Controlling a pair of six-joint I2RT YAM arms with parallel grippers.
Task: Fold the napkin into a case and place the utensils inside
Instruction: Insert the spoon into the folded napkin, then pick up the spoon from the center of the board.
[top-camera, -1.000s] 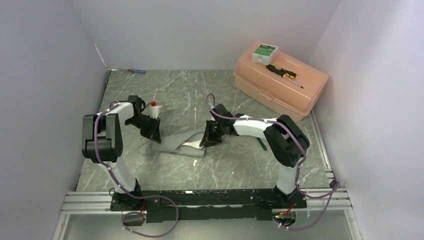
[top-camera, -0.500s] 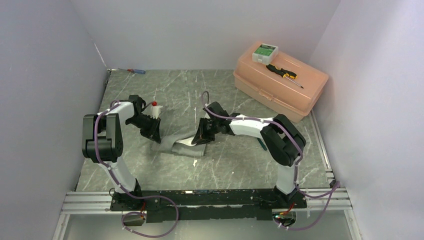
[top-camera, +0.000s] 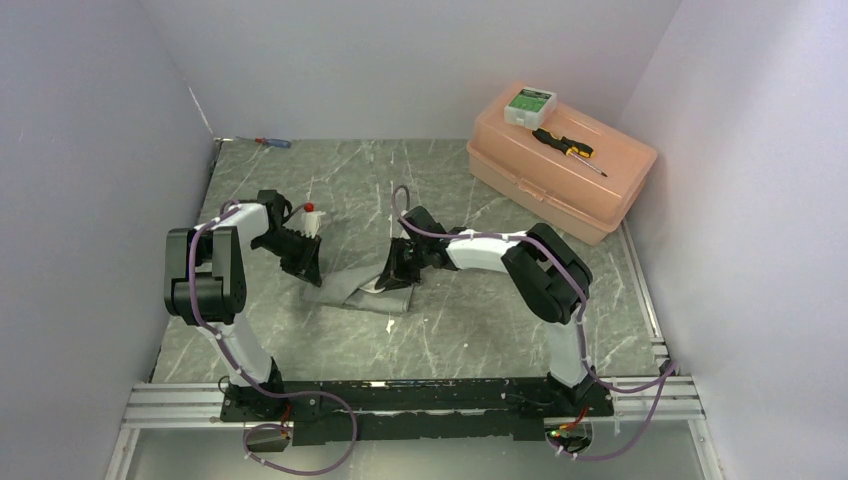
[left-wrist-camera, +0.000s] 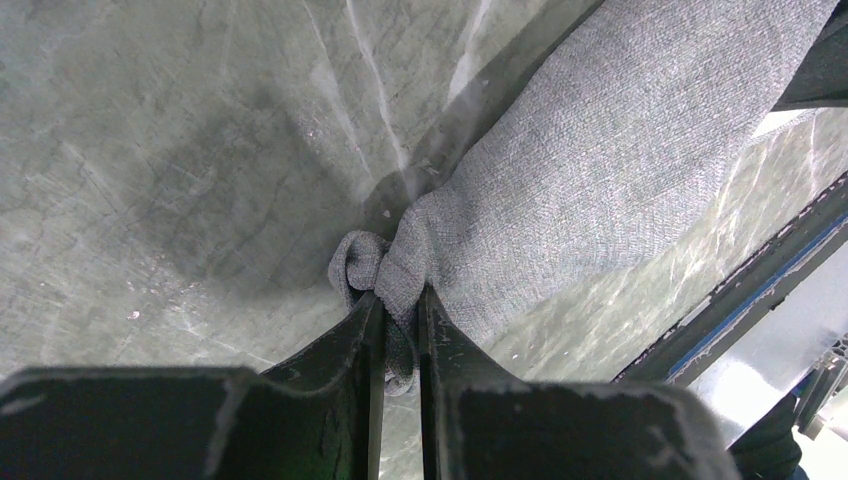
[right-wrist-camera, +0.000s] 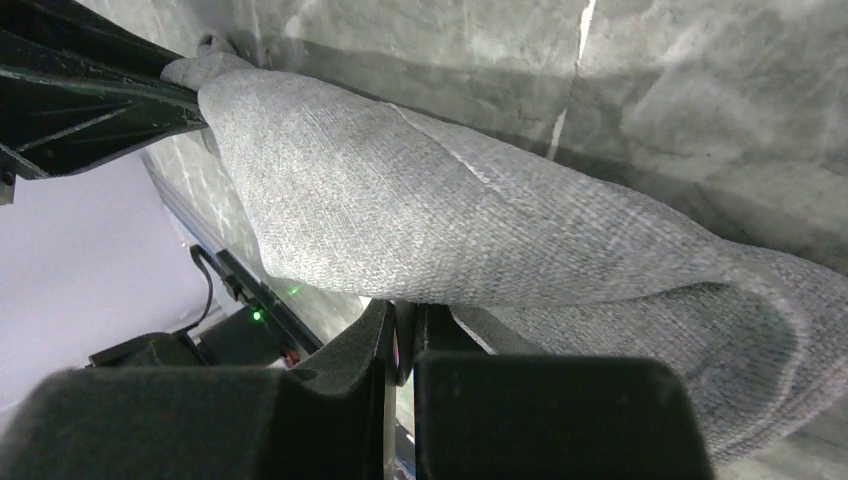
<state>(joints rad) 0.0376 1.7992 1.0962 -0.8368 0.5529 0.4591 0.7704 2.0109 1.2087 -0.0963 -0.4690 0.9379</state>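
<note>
The left jaws are clenched on a bunched corner of the grey napkin (left-wrist-camera: 560, 200), which runs away from them as a twisted band toward the right jaws. The right jaws are pinched tight on a white utensil, the napkin's folds draped just ahead of them. Between the two pairs, the napkin lies on the marbled table (top-camera: 450, 330).

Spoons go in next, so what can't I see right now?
- Spoons: none identifiable. A white sliver at the napkin in the top view is too small, half under the right gripper.
- Napkin folds: ends under left gripper and right gripper; wrist views crop it.
</note>
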